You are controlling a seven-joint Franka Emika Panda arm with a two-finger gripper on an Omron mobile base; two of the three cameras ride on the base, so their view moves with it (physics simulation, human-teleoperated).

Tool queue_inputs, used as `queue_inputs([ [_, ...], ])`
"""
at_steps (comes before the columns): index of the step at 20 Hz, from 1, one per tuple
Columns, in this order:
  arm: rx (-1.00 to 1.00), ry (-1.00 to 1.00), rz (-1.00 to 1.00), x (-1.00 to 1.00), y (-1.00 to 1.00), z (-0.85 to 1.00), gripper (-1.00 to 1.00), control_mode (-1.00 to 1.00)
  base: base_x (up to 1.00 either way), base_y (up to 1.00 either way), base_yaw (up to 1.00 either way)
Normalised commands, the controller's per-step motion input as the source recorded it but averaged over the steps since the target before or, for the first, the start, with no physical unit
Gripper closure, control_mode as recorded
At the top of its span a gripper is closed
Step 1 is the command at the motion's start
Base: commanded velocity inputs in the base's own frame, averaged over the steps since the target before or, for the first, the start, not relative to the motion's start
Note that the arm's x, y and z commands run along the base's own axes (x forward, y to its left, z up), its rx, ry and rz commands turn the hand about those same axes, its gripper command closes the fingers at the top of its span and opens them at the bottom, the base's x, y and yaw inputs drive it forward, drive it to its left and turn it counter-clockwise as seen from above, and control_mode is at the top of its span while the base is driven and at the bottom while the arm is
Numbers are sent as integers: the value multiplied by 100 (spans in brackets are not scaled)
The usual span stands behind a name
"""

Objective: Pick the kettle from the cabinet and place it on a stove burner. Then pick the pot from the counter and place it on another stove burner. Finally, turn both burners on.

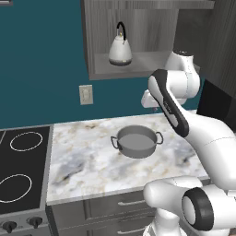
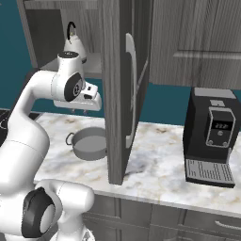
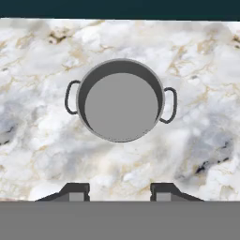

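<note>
kettle upright on cabinet shelf, not yet fetched. pot mid-bench, well inside its edges. burners bare, unlit. hand above pot, partly open, holding nothing. every step left.

Small white-silver kettle sits in the dark grey cabinet niche; wide grey metal pot on the marble worktop below, black glass cooktop at nine o'clock, black coffee machine at three.
</note>
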Motion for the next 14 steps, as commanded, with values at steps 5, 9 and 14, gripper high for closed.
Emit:
queue_inputs([
  [5, 0, 0, 0, 0, 0, 0, -100, -100, 0, 0, 0],
  [9, 0, -1, 0, 0, 0, 0, -100, -100, 0, 0, 0],
  [14, 0, -11, 0, 0, 0, 9, -100, -100, 0, 0, 0],
])
